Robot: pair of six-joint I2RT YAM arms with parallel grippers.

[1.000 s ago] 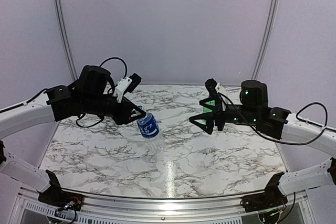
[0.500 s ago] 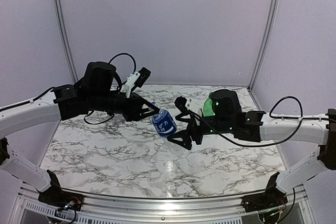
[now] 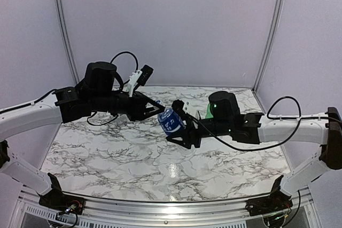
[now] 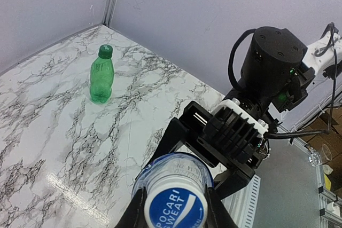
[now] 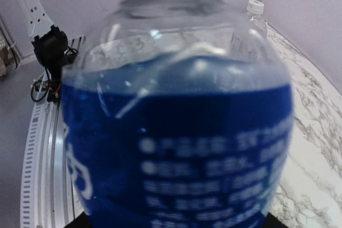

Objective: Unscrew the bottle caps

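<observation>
Blue-label bottle (image 3: 171,123): up in the air over the table, tipped on its side, right between the two claws.
Blue cap (image 4: 176,206): on that bottle, at the left claw's end, tucked between that claw's fingers, top facing back along the claw, with POCARI SWEAT written on it.
Left claw (image 3: 160,112): squeezed tight on the cap end of the blue-label bottle.
Right claw (image 3: 178,125): facing the left claw, one finger on each side of the bottle's fat end; cannot tell whether pressing on the bottle or only close around it.
Green bottle (image 4: 101,81): far out past the left claw's tips and off to the left, standing up on the table, well apart from both claws.
Green cap (image 4: 106,52): on top of the green bottle.
Clear bottle (image 5: 256,22): past the right claw's tips, mostly hidden behind the blue-label bottle, only the top peeking out up and to the right.
White cap (image 5: 255,7): on the clear bottle.
Table (image 3: 107,153): white marble with dark lines, down below both claws.
</observation>
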